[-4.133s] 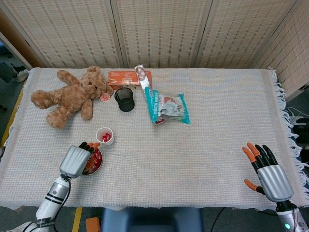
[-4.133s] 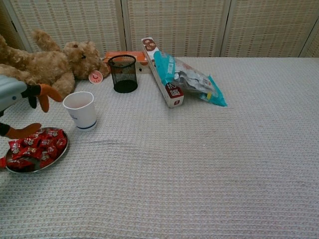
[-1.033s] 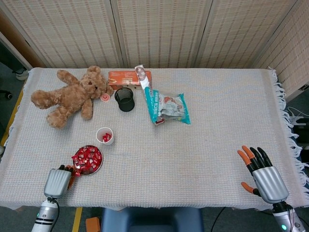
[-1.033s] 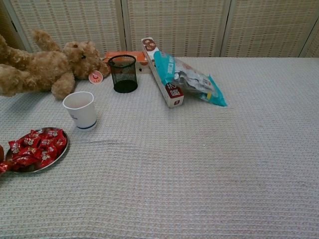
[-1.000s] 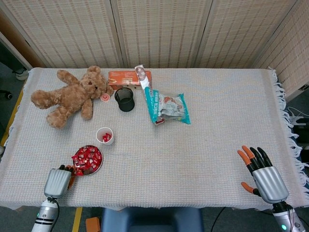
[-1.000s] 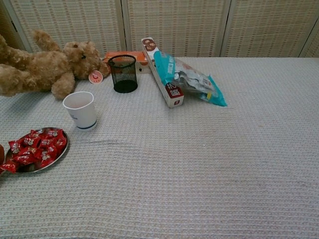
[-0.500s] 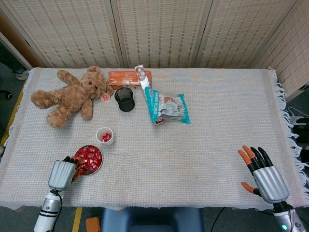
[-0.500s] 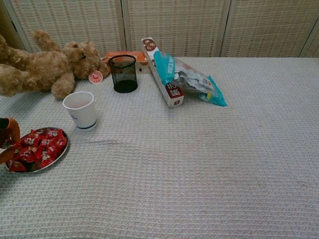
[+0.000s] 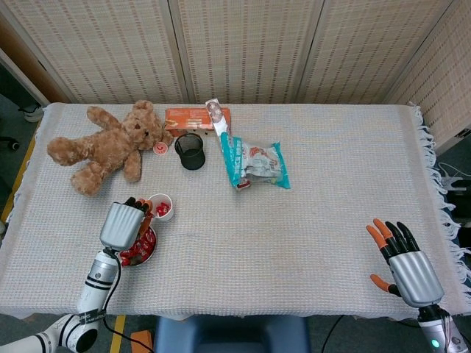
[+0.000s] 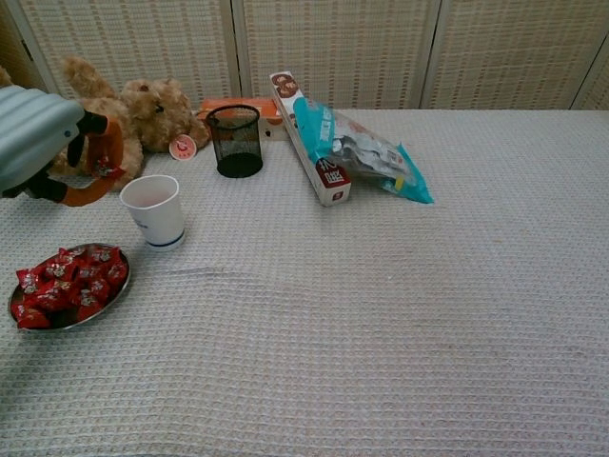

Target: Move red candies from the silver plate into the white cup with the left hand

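Over the left part of the table, about midway front to back, my left hand [image 10: 57,152] pinches a red candy [image 10: 103,172] beside the white cup [image 10: 153,211]; the silver plate [image 10: 115,287] remains heaped.

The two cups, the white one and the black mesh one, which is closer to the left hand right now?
The white cup. It stands just right of the raised left hand; the black mesh cup stands farther back, near the teddy bear.

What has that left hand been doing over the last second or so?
The left hand rose from the near edge of the silver plate toward the white cup, now pinching a red candy. The right hand, teddy bear and snack bag stayed put.
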Robot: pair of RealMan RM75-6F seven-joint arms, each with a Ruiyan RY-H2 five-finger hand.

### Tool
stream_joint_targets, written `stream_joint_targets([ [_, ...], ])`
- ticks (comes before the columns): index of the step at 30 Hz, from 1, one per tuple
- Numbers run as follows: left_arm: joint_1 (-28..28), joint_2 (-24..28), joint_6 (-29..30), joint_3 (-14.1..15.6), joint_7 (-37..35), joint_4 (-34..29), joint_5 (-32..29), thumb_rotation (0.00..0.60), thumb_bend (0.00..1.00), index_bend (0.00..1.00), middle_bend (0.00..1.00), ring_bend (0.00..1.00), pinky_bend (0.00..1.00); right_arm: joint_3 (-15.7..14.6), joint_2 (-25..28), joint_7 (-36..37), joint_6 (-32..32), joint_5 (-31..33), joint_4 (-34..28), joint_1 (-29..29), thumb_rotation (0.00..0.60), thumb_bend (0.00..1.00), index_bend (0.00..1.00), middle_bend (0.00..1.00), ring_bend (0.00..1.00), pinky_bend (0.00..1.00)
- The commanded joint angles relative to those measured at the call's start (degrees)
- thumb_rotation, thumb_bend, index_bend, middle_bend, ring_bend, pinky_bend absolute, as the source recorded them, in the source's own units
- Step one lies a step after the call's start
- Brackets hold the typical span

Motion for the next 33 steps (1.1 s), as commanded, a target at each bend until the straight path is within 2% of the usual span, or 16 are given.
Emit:
stream_joint_targets([
  [1,-2.4,-1.6,-2.1,-1.2,2.6,0.3,-1.5,0.600,0.46,0.56,0.60,0.55,0.98,0.1,0.1,0.0,0.0,0.2,0.0,0.0,0.600,0.07,0.00,0.00,0.00,0.00],
  [6,-4.9,-3.7,-5.2,-1.9,4.6,1.9,-4.6,0.600,0.46,0.53,0.57,0.54,0.98,0.3,0.2,0.2,0.5,0.5,-0.1,-0.2,0.600,0.07,0.00,0.00,0.00,0.00],
  [11,-6.1,-4.5,-8.2,-2.2,8.3,2.6,-9.3,0.600,0.43,0.43,0.48,0.49,0.96,0.4,0.3,0.5,1.0,0.4,0.0,-0.5,0.600,0.07,0.00,0.00,0.00,0.00],
  [14,-6.4,-4.5,-8.2,-2.0,9.1,2.9,-10.2,0.600,0.42,0.34,0.41,0.44,0.95,0.4,0.3,0.6,1.1,0.4,0.0,-0.5,0.600,0.07,0.00,0.00,0.00,0.00],
  [20,-6.1,-3.2,-7.0,-0.9,8.7,1.6,-10.3,0.600,0.41,0.30,0.39,0.41,0.95,0.4,0.3,0.5,1.1,0.3,0.0,-0.5,0.600,0.07,0.00,0.00,0.00,0.00],
  [23,-5.0,-1.2,-5.6,0.7,7.5,-1.6,-9.1,0.600,0.41,0.30,0.39,0.41,0.95,0.3,0.3,0.4,1.2,0.2,0.0,-0.6,0.600,0.07,0.00,0.00,0.00,0.00],
  [25,-3.3,0.7,-3.3,2.9,5.7,-4.5,-6.9,0.600,0.40,0.30,0.38,0.41,0.95,0.3,0.3,0.6,1.3,0.1,0.0,-0.6,0.600,0.07,0.00,0.00,0.00,0.00],
  [30,2.5,5.6,2.4,10.5,-1.1,-9.6,-1.0,0.600,0.39,0.29,0.38,0.41,0.95,0.1,0.3,0.6,1.4,-0.4,0.1,-0.6,0.600,0.07,0.00,0.00,0.00,0.00],
  [33,5.8,6.9,6.1,13.8,-3.3,-8.9,1.8,0.600,0.39,0.27,0.37,0.41,0.95,-0.1,0.3,0.6,1.5,-1.0,0.0,-0.6,0.600,0.07,0.00,0.00,0.00,0.00],
])
